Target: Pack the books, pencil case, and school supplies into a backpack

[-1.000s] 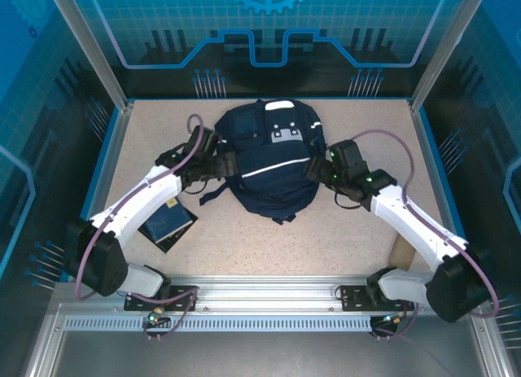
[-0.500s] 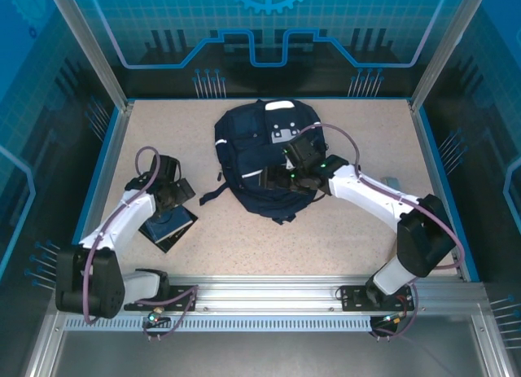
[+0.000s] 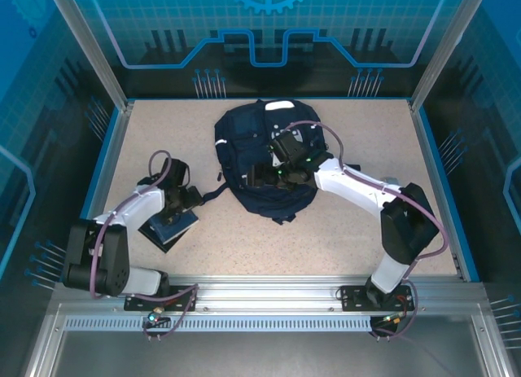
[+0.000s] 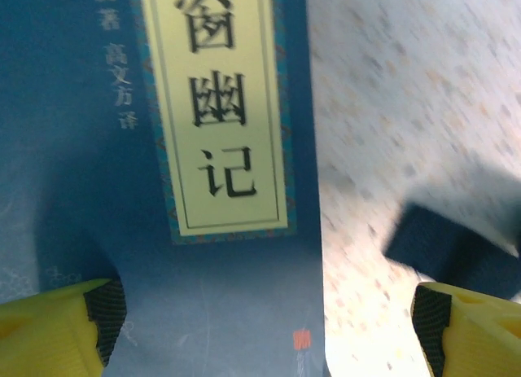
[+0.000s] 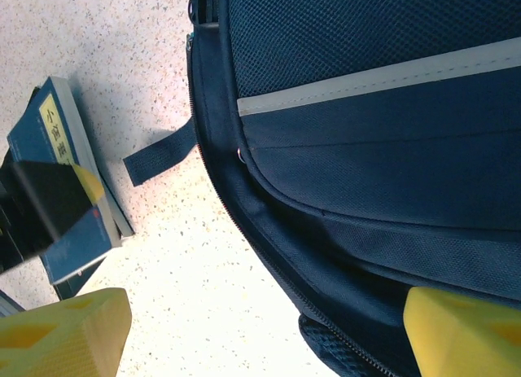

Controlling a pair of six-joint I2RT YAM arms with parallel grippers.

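While our bent left gripper (image 4: 264, 316) hangs open over diagonally lying books (image 4: 81, 149), our right gripper (image 5: 269, 316) gapes above the backpack (image 5: 366, 149).

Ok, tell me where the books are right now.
In the top view, the books lie at the left of the table, beneath the left gripper and left of the backpack.

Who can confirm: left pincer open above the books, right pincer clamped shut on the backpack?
No. The right pincer is open, not shut: the right wrist view shows its fingers spread wide above the backpack. The left pincer open above the books is correct.
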